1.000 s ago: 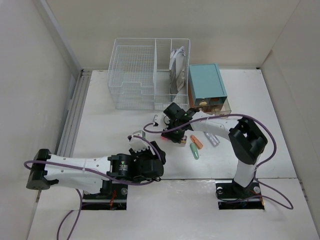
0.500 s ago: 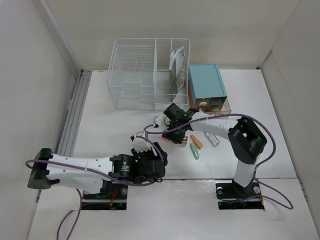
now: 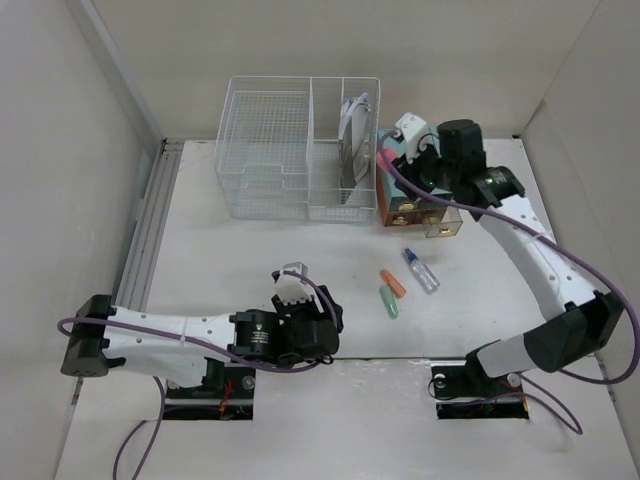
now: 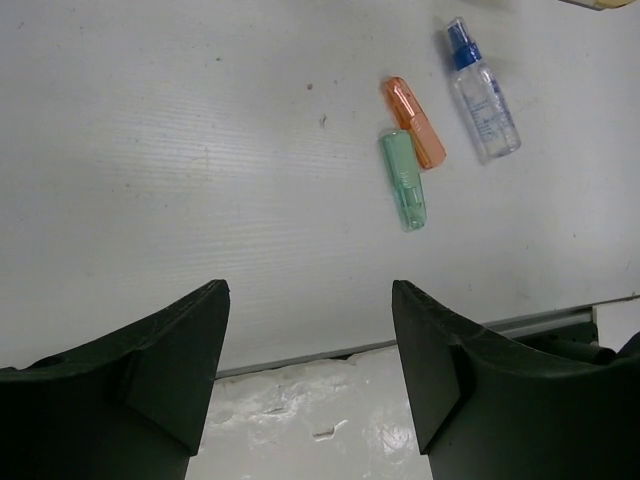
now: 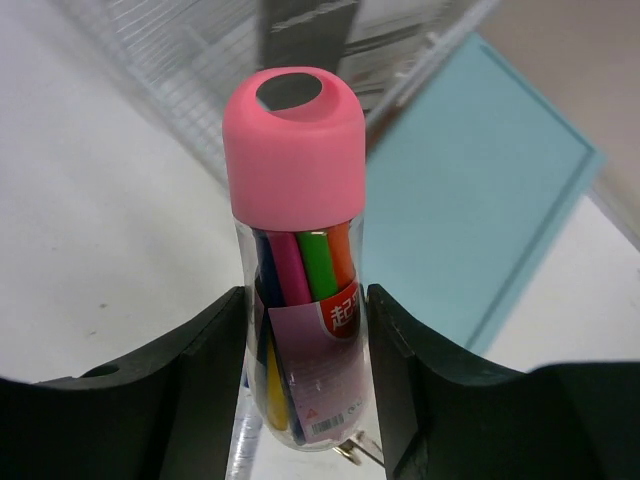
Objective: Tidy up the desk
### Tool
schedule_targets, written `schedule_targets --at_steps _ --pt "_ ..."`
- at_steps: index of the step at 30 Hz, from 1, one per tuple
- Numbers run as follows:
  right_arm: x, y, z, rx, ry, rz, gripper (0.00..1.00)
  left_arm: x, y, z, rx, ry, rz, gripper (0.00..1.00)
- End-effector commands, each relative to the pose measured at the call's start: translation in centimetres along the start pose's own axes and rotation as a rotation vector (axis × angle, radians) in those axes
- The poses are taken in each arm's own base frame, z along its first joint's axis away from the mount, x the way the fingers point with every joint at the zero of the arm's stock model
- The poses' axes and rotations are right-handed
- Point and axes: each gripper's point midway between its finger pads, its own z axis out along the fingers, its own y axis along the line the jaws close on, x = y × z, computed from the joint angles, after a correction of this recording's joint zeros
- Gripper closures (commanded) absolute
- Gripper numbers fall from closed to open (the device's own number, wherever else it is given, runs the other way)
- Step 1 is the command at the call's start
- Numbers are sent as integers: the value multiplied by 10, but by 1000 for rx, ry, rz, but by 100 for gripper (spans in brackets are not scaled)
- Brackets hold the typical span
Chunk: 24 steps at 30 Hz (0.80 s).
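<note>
our right gripper (image 5: 305,300) is clamped on a pink-capped pen tube (image 5: 294,140), up by the teal box (image 5: 480,190). our left gripper (image 4: 310,300) hangs spread apart over the desk (image 4: 180,150), near its front edge.

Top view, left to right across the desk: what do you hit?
rail → basket → orange tube → spray bottle

left end effector (image 4: 308,300) agape | desk (image 4: 150,150) | orange tube (image 4: 413,122) touching green tube (image 4: 403,180) | spray bottle (image 4: 482,92) beside
</note>
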Motion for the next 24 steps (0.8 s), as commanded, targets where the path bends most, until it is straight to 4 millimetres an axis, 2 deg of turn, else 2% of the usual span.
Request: schedule_targets --at_steps 1,2,3,6,12,14,15,18,24 --pt "-6 -33 -7 83 -37 67 90 -11 -21 -7 48 -28 -24 37" --pt "-3 -45 -4 103 -27 82 90 -11 -21 -7 48 -28 -24 37" --pt "9 -64 -6 143 -7 110 90 -11 -21 -7 48 -28 -24 37" --pt "22 -90 -5 154 -3 144 90 -14 -22 -8 55 -28 -33 37" --pt "67 -107 11 152 63 154 91 -13 -18 -8 63 -29 -43 37" --pt "72 -108 14 145 65 162 91 -13 -18 -8 63 -29 -43 37" --pt "84 -104 20 130 92 163 91 -11 -17 -7 63 -29 -43 37" --pt "99 -97 23 103 115 183 92 -9 -16 -6 62 -29 -42 37" --pt "129 -79 20 95 150 177 95 -8 -17 -5 70 -30 -43 37"
